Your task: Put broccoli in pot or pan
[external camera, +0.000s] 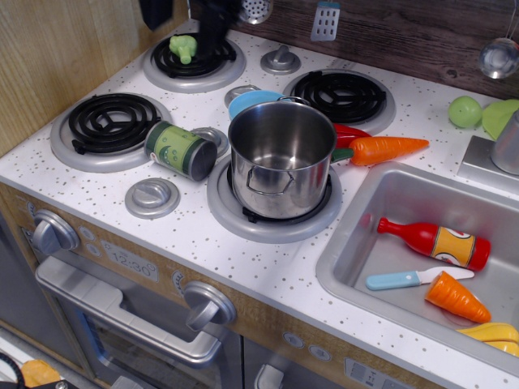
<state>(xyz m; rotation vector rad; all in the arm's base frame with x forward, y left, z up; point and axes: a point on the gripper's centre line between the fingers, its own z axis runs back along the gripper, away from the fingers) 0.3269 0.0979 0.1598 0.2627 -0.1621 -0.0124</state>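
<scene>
1. Broccoli: small, light green, bumpy head. It sat on the back-left burner, loose, not in the pot.
2. Gripper: only two dark fingers showed at the top edge, one left of the broccoli, one just right of it. They stood wide apart and gripped nothing. Broccoli lay between and slightly below them; contact with the right finger could not be told.
3. Pot: shiny steel, tall sides, wire loop handle, empty inside. It stood on the front-right burner, well forward and right of the fingers.
4. Counts: four burners, one pot, one broccoli, one green-labelled can on its side left of the pot, one blue dish behind the pot, two carrots, one red bottle, one blue-handled knife, one pale green ball.
5. Surface: white speckled toy stove top, steel sink at right holding bottle, knife and one carrot. Wood panel at left, dark wood backsplash behind.
</scene>
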